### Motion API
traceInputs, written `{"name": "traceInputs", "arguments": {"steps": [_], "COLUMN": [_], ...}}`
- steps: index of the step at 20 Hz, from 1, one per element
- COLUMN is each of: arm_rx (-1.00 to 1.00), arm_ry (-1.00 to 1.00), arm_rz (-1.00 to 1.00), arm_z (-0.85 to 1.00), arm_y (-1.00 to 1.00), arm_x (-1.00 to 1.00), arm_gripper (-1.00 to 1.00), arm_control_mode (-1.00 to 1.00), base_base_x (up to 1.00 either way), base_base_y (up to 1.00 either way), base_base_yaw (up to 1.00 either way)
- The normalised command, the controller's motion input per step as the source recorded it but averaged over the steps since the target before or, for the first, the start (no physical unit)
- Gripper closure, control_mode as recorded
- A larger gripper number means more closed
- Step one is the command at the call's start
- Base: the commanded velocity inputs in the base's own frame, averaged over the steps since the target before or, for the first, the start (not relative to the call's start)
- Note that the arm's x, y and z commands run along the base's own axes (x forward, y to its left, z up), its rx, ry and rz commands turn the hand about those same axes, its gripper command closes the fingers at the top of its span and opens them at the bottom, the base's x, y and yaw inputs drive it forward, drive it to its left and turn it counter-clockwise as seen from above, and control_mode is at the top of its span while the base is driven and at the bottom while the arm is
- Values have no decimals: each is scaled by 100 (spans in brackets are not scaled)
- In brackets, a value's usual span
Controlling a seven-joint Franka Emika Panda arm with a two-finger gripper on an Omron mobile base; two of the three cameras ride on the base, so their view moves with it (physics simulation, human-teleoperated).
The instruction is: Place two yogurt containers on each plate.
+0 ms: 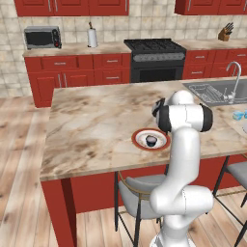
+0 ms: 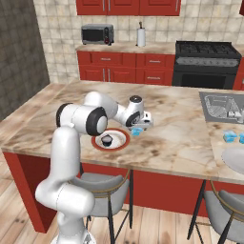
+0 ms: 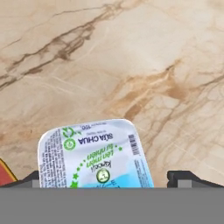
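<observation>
Blue yogurt cup (image 3: 94,155) beside red-rimmed plate (image 2: 123,144)

A plate (image 2: 120,143) lies on the counter (image 1: 91,125) near its front edge, with one yogurt cup (image 2: 107,140) on it. Just beside that plate, to its right in the right base view, another yogurt cup (image 2: 137,131) sits on the counter under the gripper (image 2: 143,125), between its wide-apart tips. Far to the right lie two more cups (image 2: 230,137) and a second plate (image 2: 233,159). A sink (image 1: 217,91) is behind them.
</observation>
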Motion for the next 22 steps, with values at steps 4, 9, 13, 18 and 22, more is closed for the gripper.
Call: {"name": "traceInputs", "arguments": {"steps": [4,9,13,18,22], "arm_rx": [-5,-2,0,0,1], "arm_ry": [4,3,0,-1,-2], "arm_rz": [0,0,0,0,0], "arm_z": [-26,-27,0,50,61], "arm_y": [10,21,4,0,4], "arm_x": [0,0,0,-26,-69], "arm_gripper": [-100,100,100,100,100], "arm_control_mode": [-100,-100,-100,-100,-100], "base_base_x": [0,0,0,0,0], "base_base_y": [0,0,0,0,0], "base_base_yaw": [0,0,0,0,0]}}
